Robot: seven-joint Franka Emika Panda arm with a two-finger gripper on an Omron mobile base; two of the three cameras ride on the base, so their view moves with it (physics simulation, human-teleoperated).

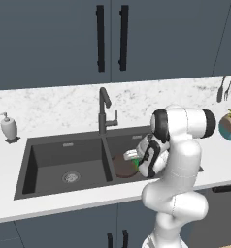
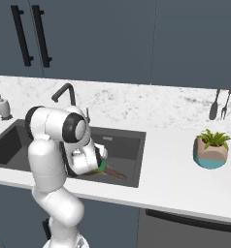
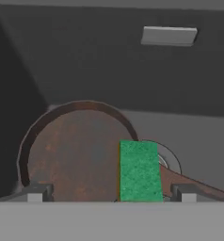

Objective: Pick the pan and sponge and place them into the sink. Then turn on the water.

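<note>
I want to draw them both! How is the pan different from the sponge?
The pan is round; the sponge is a rectangular block. The pan is dark reddish-brown; the sponge has a green top. The pan is much bigger than the sponge and has a long handle, which the sponge lacks. The pan lies flat on the basin floor, while the sponge sits over the pan's edge. Both are inside the same basin of the sink.

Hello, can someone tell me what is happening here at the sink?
The robot arm reaches down into the right basin of the sink. The pan lies on the basin floor and the sponge rests on its edge. The gripper hangs open just above them, holding nothing. The faucet shows no water running.
</note>
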